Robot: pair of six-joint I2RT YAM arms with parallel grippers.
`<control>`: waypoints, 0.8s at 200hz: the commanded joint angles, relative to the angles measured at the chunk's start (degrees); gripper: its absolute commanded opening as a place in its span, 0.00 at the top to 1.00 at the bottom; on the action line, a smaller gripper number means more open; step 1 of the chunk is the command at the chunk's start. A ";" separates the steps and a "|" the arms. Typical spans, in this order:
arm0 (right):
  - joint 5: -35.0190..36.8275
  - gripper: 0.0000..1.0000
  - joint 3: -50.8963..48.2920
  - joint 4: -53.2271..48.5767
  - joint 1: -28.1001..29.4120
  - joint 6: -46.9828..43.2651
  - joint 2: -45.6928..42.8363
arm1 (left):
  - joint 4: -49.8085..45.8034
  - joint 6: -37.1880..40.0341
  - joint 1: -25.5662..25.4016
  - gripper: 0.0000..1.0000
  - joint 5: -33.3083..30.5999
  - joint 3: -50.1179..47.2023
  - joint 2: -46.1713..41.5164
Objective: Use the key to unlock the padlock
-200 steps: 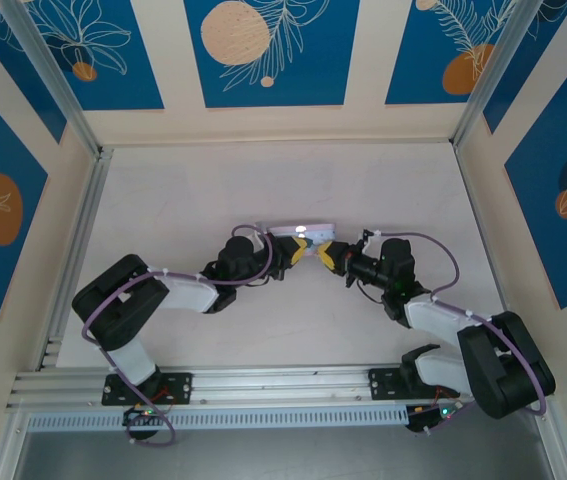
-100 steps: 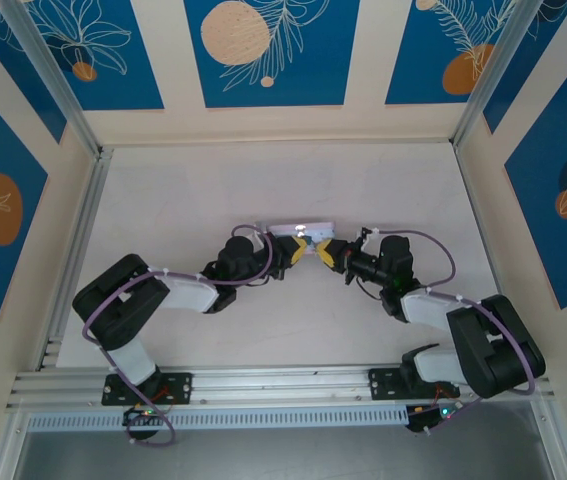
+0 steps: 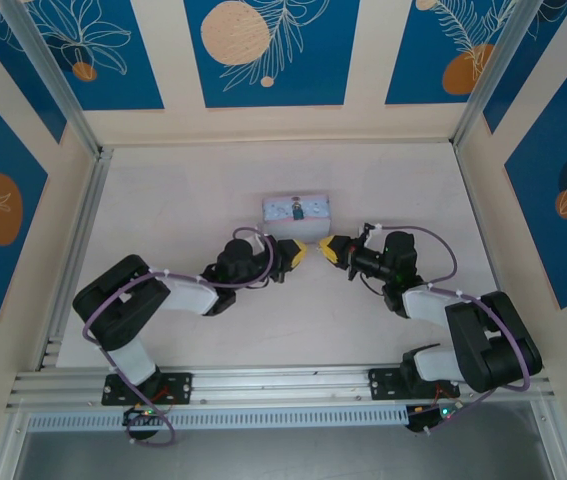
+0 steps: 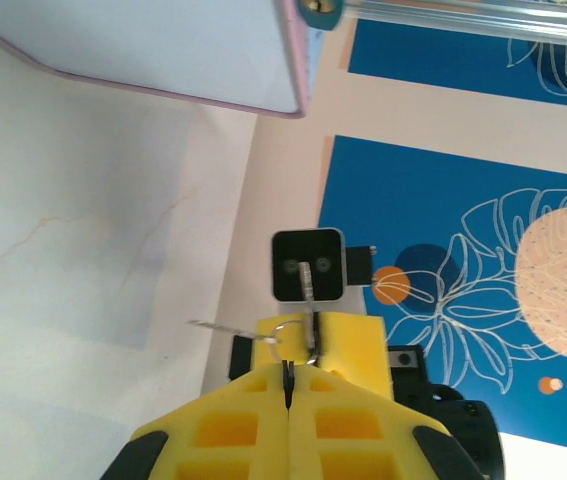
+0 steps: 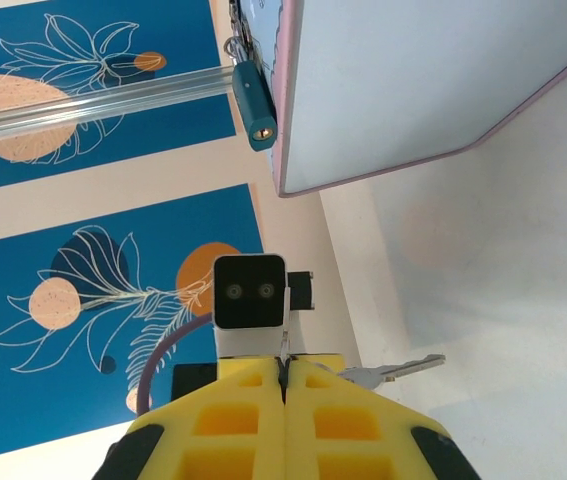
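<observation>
Change from a second ago, seen from above: the tin (image 3: 296, 208) was a narrow pale strip right against the yellow tips. It now lies farther back on the worktop (image 3: 183, 200) with its picture lid up, apart from both arms. The right arm's elbow has folded in closer. One tin is on the worktop. The left gripper (image 3: 298, 251) and right gripper (image 3: 331, 247) face each other tip to tip just in front of it.

Left wrist view: this gripper's (image 4: 288, 375) jaws are pressed together. Two thin keys on a small ring poke out, one sideways and one up in the picture, where the two grippers' tips meet; which gripper pinches them I cannot tell. The tin (image 4: 163, 50) is closed, its contents hidden. A corner of the padlock (image 4: 318, 6) shows at its edge.

Right wrist view: these jaws (image 5: 285, 385) are also pressed together, and one key (image 5: 403, 370) juts out beside them. One bluish padlock (image 5: 253, 105) hangs at the closed tin's (image 5: 413, 80) rim, well apart from the keys.
</observation>
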 commanded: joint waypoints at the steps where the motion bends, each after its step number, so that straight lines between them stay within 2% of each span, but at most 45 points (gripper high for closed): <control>1: -1.59 1.00 0.00 -1.39 -0.76 -1.81 -1.60 | -2.42 3.90 -0.38 1.00 -0.95 -1.37 -2.72; 18: -1.98 1.00 -0.13 -3.31 -1.31 -2.42 -3.44 | -6.71 7.46 -0.13 1.00 -1.16 -1.71 -5.47; 41: -1.81 1.00 0.17 -7.81 -2.17 -3.87 -7.16 | -17.10 14.56 1.54 0.82 -0.93 -0.42 -11.34; 71: -1.14 1.00 0.99 -15.64 -3.62 -7.18 -12.44 | -39.63 28.08 5.87 0.31 -0.04 7.79 -18.80; 87: -0.75 1.00 1.51 -18.58 -4.28 -8.65 -14.27 | -50.96 35.95 8.16 0.15 1.13 15.11 -18.76; 108: -0.26 1.00 1.97 -20.97 -4.75 -10.31 -15.14 | -63.85 45.90 10.24 0.07 3.18 25.98 -14.17; 148: -0.69 1.00 2.19 -21.92 -5.72 -11.38 -14.87 | -84.34 59.46 11.10 0.07 7.04 46.55 -0.41; 160: -0.79 1.00 2.16 -22.43 -6.03 -11.68 -15.10 | -88.16 61.80 10.96 0.07 6.06 51.21 2.78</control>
